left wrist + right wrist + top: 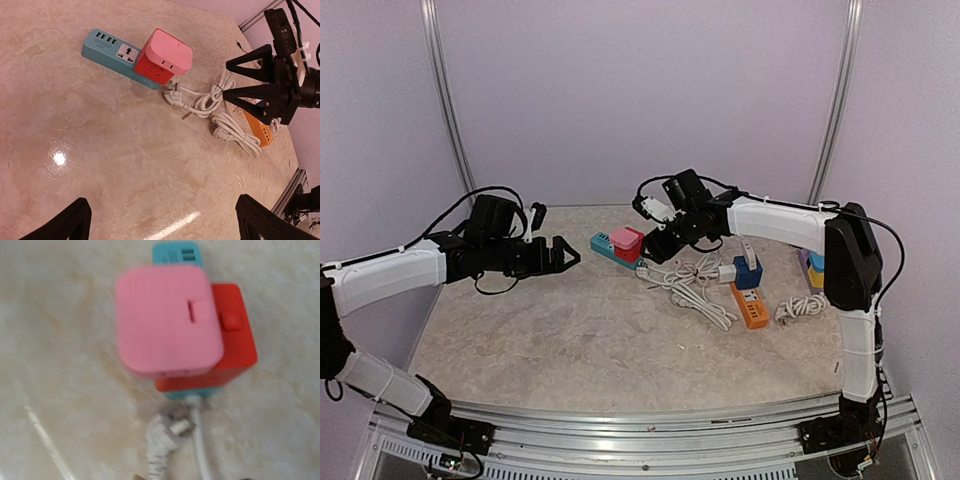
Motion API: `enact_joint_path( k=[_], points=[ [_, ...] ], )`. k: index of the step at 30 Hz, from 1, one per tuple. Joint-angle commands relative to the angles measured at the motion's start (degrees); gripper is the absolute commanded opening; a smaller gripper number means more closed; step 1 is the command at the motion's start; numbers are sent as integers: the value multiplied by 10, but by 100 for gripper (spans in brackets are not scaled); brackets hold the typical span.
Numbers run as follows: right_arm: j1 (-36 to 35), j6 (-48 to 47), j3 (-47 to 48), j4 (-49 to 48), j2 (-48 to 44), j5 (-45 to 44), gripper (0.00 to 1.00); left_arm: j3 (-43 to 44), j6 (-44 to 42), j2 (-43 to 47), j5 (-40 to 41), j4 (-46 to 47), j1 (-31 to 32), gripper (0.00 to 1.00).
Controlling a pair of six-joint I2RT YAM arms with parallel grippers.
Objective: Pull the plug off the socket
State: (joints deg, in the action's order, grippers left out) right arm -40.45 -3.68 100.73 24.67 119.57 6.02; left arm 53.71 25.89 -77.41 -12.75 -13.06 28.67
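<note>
The right tool (656, 247) hangs low over the table (570, 340). Its two black fingers (250, 95) are spread apart with nothing between them. Seen from above, the pink-and-red cube plug (626, 241) lies just beside this tool, at its 9 o'clock. Whether they touch is unclear. The plug sits in the right end of a teal socket strip (601, 244). In the right wrist view the plug fills the centre, pink block over red.

The left tool (566, 255) is opened wide and empty. It is at the strip's 9 o'clock, near it but apart. A loose white cable (692, 282) lies coiled at the plug's 4 o'clock. An orange strip (751, 306) lies beyond the cable.
</note>
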Motion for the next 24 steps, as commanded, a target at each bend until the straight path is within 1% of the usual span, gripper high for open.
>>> enact_joint_path(
  k=[1,4,9,15,24],
  points=[
    [0,-14,60,71,44,-46,60,-17,5,17,-9,10,-7,99],
    [0,-29,91,93,74,-57,51,-23,5,24,-11,12,-10,99],
    [0,-44,133,115,112,-69,43,-29,7,33,-13,13,-16,99],
    [2,-56,155,120,144,-70,38,-36,8,45,-16,11,-20,99],
    [20,-66,149,112,163,-63,29,-44,11,59,-19,16,-25,99]
  ],
)
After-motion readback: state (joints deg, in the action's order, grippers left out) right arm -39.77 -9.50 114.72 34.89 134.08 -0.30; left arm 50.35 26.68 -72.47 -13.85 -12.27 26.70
